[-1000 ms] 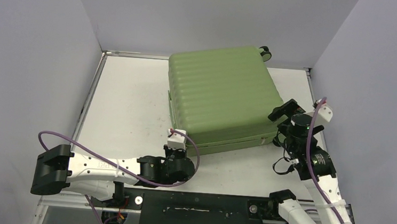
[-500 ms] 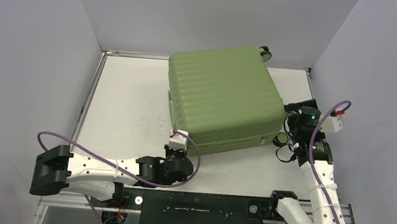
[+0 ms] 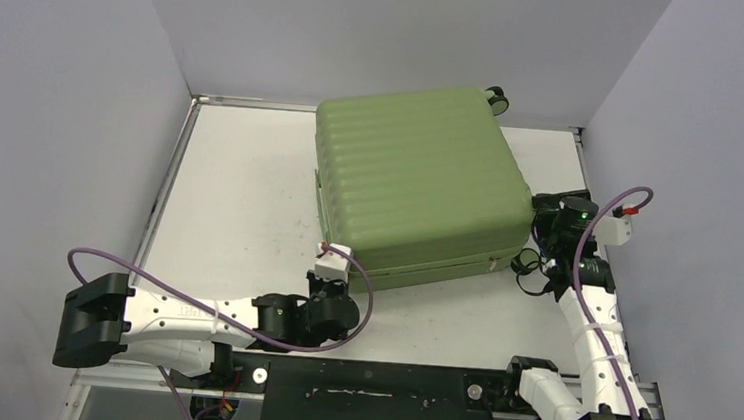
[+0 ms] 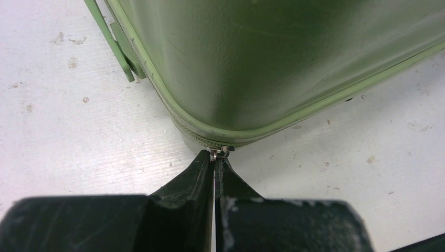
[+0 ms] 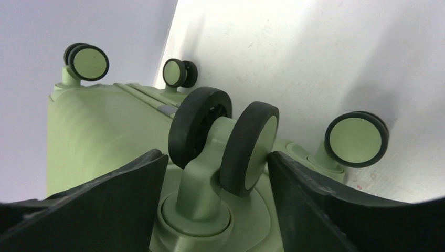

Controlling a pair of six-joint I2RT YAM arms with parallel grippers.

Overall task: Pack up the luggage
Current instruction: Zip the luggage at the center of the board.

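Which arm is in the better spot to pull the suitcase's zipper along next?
Left. The left gripper is shut on the zipper pull at a near corner of the luggage. The right gripper sits at the other end, jaws straddling a wheel, likely just steadying.

Your luggage (image 3: 420, 184) lies flat on the table (image 3: 238, 200), set toward the far right, with its wheeled end facing right. Your left hand (image 4: 214, 157) sits on the table side of the luggage's near left corner, fingers pinched on the zipper pull (image 4: 223, 150) at the corner seam. Your right hand (image 5: 215, 156) is at the luggage's right end, one finger on either side of a twin-wheel caster (image 5: 225, 142), right up against the wheels. Three more casters stand beyond it, two to its left and one to its right.
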